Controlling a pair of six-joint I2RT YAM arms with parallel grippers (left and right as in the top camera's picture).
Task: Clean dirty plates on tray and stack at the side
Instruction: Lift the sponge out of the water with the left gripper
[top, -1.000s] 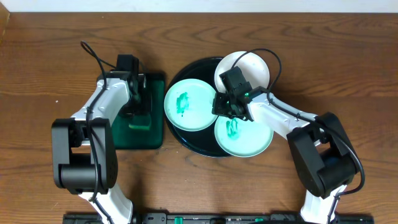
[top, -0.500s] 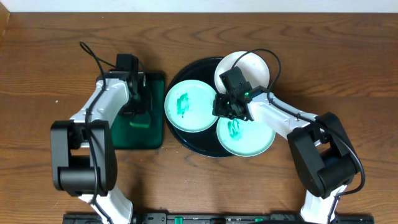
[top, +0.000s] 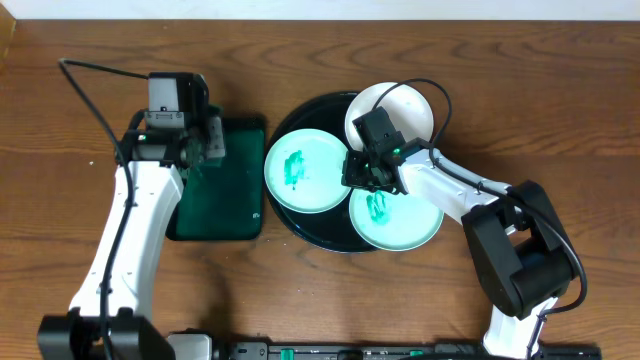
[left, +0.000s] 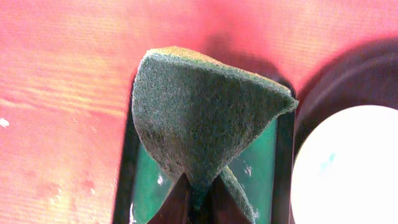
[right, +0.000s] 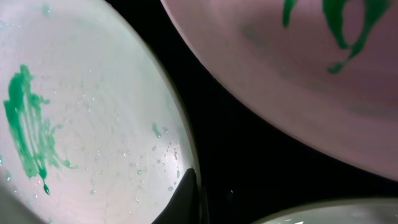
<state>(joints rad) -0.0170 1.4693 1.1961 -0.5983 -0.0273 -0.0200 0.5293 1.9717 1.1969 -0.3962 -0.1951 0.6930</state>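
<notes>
From overhead I get even, soft light and a sharp picture; the arms throw only faint shadows on the table (top: 330, 300). My left wrist view has a heavy red-pink cast over the wood. The scouring pad (left: 199, 118) there looks slightly soft, and the plate (left: 348, 168) at lower right is blown out. The right wrist view is close but fairly sharp: the upper plate (right: 298, 68) looks pink, the tray (right: 230, 143) featureless black.

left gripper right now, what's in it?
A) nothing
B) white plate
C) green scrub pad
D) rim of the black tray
C: in the left wrist view the left gripper has its fingers closed on a dark green scrub pad, with the rectangular green tray below it.
</notes>
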